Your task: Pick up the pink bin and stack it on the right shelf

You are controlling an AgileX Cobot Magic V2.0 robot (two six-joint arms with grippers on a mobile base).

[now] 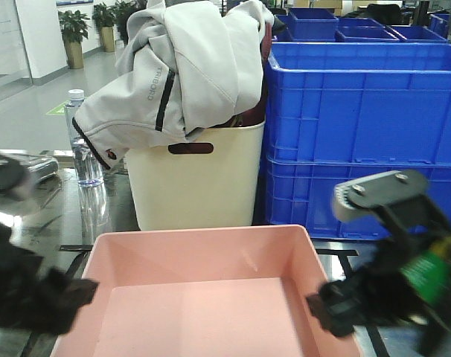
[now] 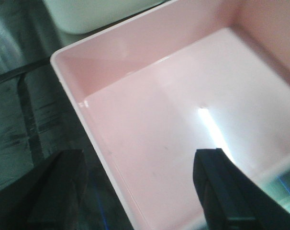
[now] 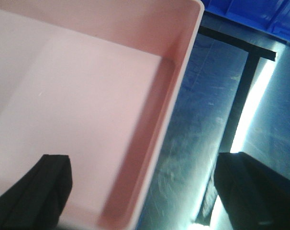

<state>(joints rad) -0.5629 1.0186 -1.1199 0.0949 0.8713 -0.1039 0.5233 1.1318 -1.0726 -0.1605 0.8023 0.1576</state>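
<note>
The pink bin (image 1: 203, 297) is empty and sits on the grey reflective shelf top (image 1: 114, 216) marked with black tape. My left gripper (image 1: 71, 294) is open at the bin's left wall. In the left wrist view the gripper (image 2: 142, 191) straddles the wall (image 2: 102, 158), one finger outside and one inside, with clear gaps. My right gripper (image 1: 326, 305) is open at the bin's right wall. In the right wrist view the gripper (image 3: 142, 191) straddles the wall (image 3: 159, 143), with neither finger touching it.
A cream tub (image 1: 196, 178) draped with a grey jacket (image 1: 181, 67) stands just behind the bin. Stacked blue crates (image 1: 359, 134) stand at the back right. A water bottle (image 1: 84, 141) stands at the back left. A black tape line (image 3: 245, 86) crosses the top on the right.
</note>
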